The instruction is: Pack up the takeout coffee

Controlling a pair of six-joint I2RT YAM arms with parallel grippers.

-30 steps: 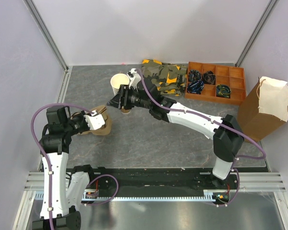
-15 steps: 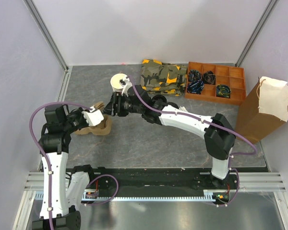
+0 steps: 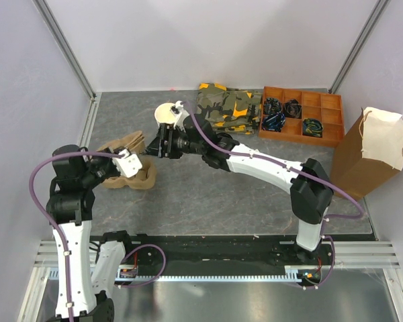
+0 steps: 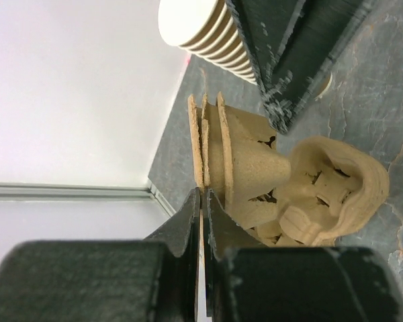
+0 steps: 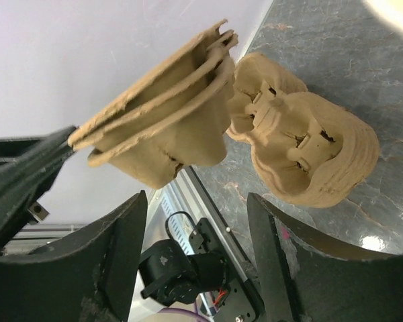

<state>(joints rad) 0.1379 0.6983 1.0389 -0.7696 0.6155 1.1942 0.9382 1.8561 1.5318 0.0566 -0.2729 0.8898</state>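
The takeout coffee is hidden in every view. My left gripper [image 3: 134,158] is shut on the thin rim of a nested stack of brown pulp cup carriers [image 3: 123,143], holding it tilted up above a single carrier on the table. The left wrist view shows its fingers [image 4: 188,218] pinching that rim, with the carriers' cones [image 4: 245,161] just beyond. My right gripper [image 3: 158,145] hovers open just right of the lifted carriers [image 5: 161,121], nothing between its fingers [image 5: 117,258]. A cream cup rim [image 4: 326,84] peeks from behind the right arm's dark fingers [image 4: 282,67].
A tall stack of lidless paper cups [image 3: 166,114] stands just behind the right gripper. A camouflage cloth [image 3: 230,107] and an orange compartment tray [image 3: 322,134] lie at the back. A brown paper bag [image 3: 373,151] stands at the right.
The right gripper has swung left towards the carriers and opened wider. The left gripper has tipped its stack of carriers up and away from the carrier on the table.
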